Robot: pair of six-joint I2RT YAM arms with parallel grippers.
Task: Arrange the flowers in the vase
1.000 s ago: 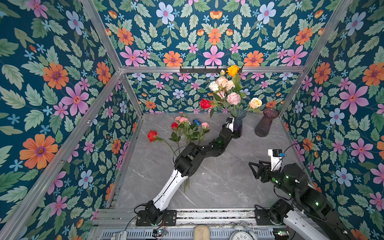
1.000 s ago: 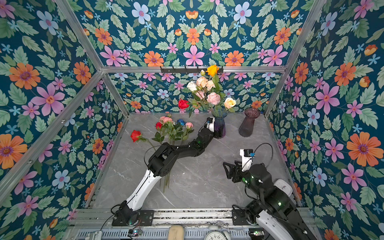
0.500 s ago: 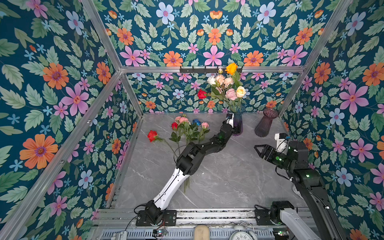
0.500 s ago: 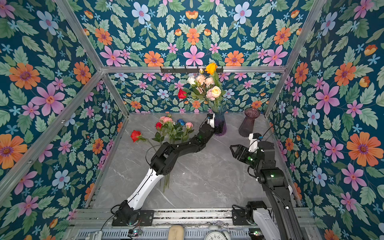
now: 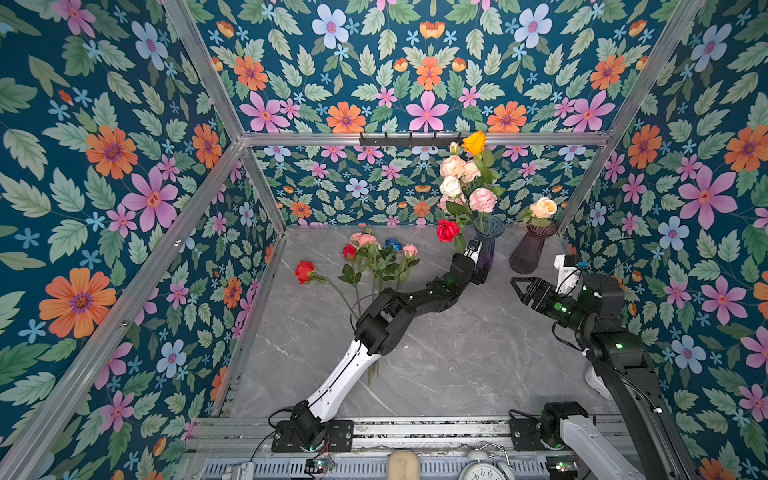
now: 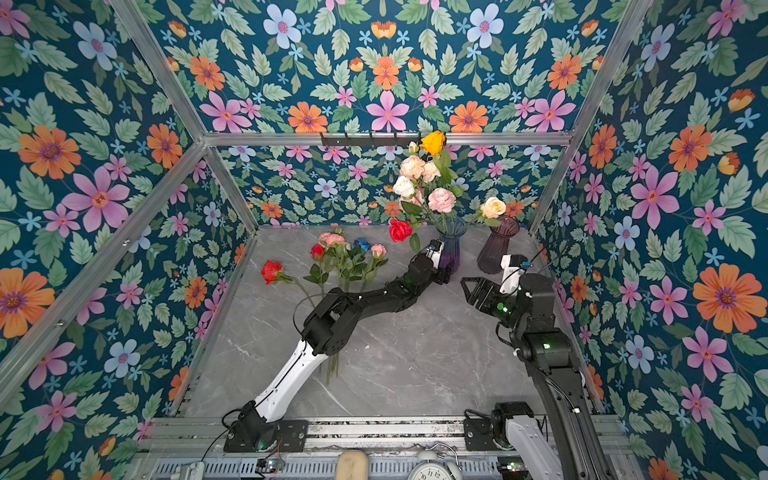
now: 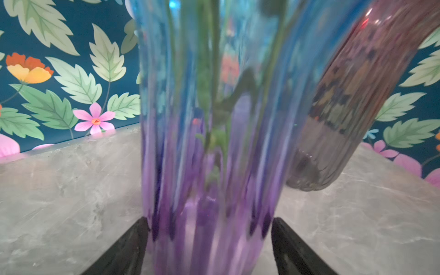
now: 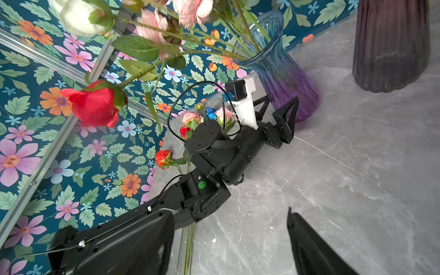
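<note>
Where the grey marble table [image 5: 457, 365] meets the far wall, we list a ribbed blue-and-purple vase [image 5: 488, 246], upright, right of centre. Contents: a bunch [image 5: 482, 200] of pink, peach and white blooms topped by an orange rose [image 5: 474, 142], with one drooping red rose [image 5: 448, 230] hanging low to the left of the rim.

Left gripper [image 7: 209, 221]: stretched in from the near left, low at the foot of this vase. In the left wrist view we see the jaws standing wide, one black finger [image 7: 128, 247] on each side of the glass, both tips meeting it. We enter it as gripping the vase near its base.

Dark purple vase [image 5: 532, 253]: just right of the first and apart from it, upright. One peach rose [image 5: 543, 207] stands in it.

Loose flowers [image 5: 376, 259]: lying on the table left of centre, heads toward the far wall, stems running nearward under the left arm. We count pink, red and blue heads. A lone red rose [image 5: 305, 272] lies just left of the cluster.

Right gripper [image 5: 517, 291]: held off the table at the right, on the near side of the dark purple vase, pointing left. Its jaws are well apart, with nothing between them.
</note>
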